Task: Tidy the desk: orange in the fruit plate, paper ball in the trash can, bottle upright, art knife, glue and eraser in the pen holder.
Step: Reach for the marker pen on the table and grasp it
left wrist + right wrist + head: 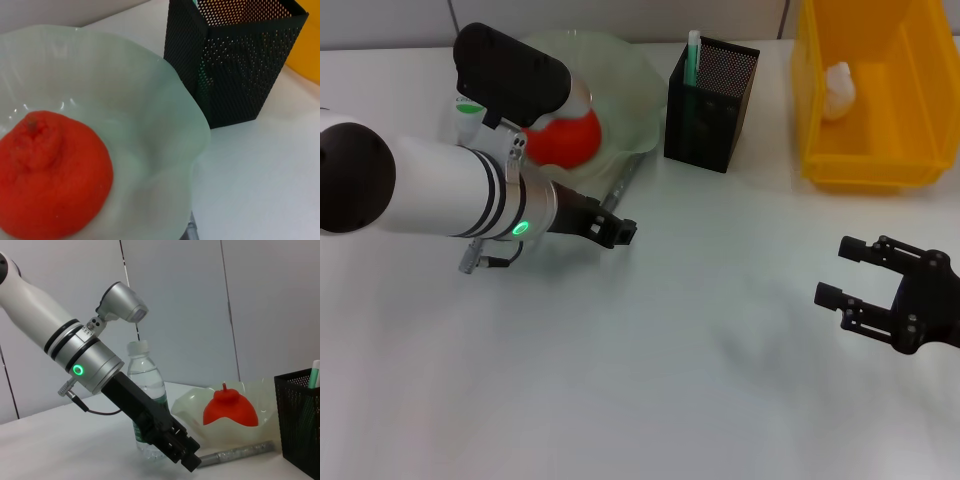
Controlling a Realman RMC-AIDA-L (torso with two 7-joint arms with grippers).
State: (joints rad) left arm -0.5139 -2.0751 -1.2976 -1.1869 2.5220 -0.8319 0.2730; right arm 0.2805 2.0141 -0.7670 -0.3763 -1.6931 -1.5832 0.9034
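The orange [565, 138] [50, 175] lies in the pale-green fruit plate [620, 80] [150, 100]. A paper ball [838, 90] rests inside the yellow trash can [875, 160]. The bottle [147, 390] stands upright behind my left arm, and only its cap [468, 108] shows in the head view. The silver art knife [623, 182] [240, 452] lies on the table along the plate's near rim. My left gripper [620, 232] [187, 457] is low at the knife's near end. The black mesh pen holder [710, 95] [235, 65] holds a green-and-white stick [692, 55], perhaps the glue. The eraser is out of view. My right gripper [835, 271] hovers open at the right, holding nothing.
The pen holder stands close to the plate's right side, and the trash can is at the back right. My left arm's white forearm [430, 190] crosses the left of the table and hides what lies under it.
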